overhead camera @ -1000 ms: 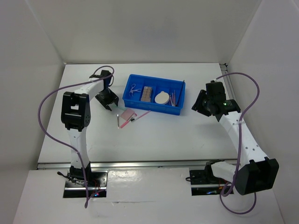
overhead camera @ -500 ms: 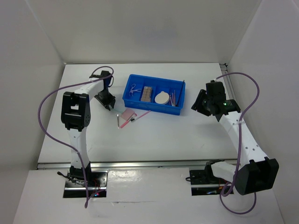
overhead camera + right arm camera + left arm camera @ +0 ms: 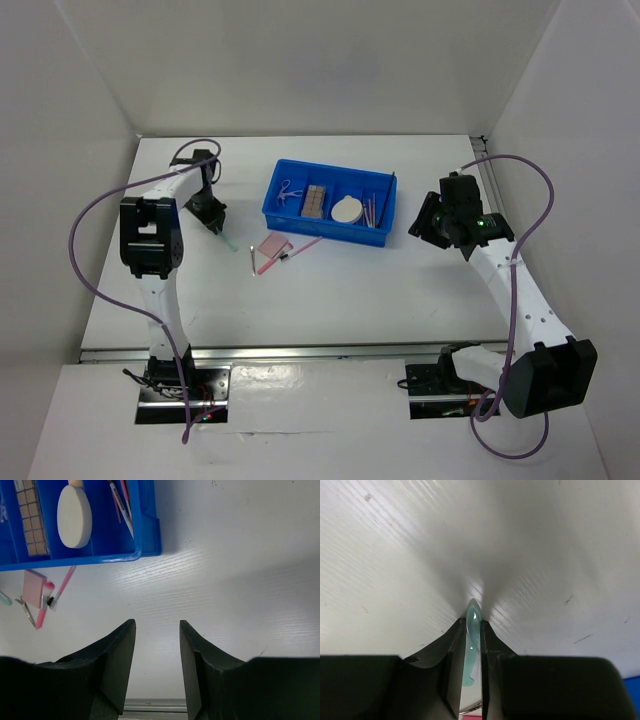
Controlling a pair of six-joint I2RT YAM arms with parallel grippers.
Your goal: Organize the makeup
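My left gripper (image 3: 218,225) is shut on a thin mint-green stick (image 3: 472,625) and holds it over the table, left of the other loose makeup; the stick's tip (image 3: 231,243) pokes out below the fingers. A pink square pad (image 3: 272,245), a pink stick (image 3: 300,247) and a small metal clip (image 3: 251,259) lie on the table in front of the blue tray (image 3: 325,230). The tray holds a cream round puff (image 3: 349,210), a brown-pink palette (image 3: 316,201) and thin sticks (image 3: 372,210). My right gripper (image 3: 428,226) is open and empty, right of the tray.
The right wrist view shows the tray's corner (image 3: 148,535), the puff (image 3: 74,516), the pad (image 3: 34,588) and bare table between my right gripper's (image 3: 157,625) fingers. White walls close in the table on the left, back and right.
My left gripper was open next to the pink pad, then shut and moved left, away from the pad, with the mint-green stick in it. The right arm has not moved.
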